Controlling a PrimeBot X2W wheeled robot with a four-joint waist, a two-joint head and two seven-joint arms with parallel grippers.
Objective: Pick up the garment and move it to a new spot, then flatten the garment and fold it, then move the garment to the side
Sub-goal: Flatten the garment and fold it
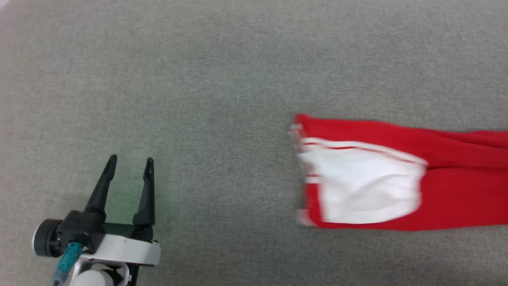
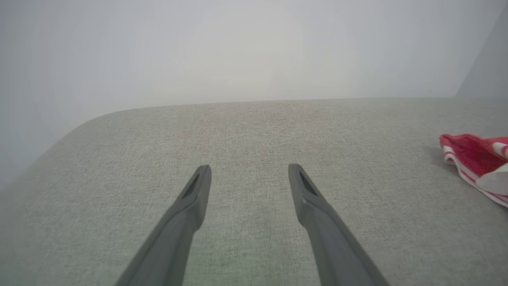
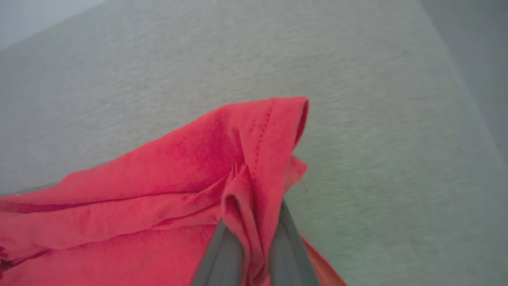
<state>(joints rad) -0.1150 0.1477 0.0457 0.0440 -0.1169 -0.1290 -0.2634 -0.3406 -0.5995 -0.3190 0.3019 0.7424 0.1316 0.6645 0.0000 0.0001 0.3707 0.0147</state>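
Note:
The garment [image 1: 397,174], red with a white sleeve panel and striped trim, lies folded into a long band on the grey cloth surface at the right of the head view, running off the right edge. My left gripper [image 1: 131,162] hovers open at the lower left, far from the shirt; in its wrist view the left gripper [image 2: 249,169] spans bare surface, and one end of the garment [image 2: 474,157] shows at the far right. In the right wrist view my right gripper [image 3: 254,222] is shut on a bunched fold of the red garment [image 3: 166,186] near its hemmed corner.
The grey fabric surface [image 1: 222,79] spreads wide to the left of the shirt and beyond it. Its rounded far edge [image 2: 119,112] meets a pale wall [image 2: 238,47] in the left wrist view.

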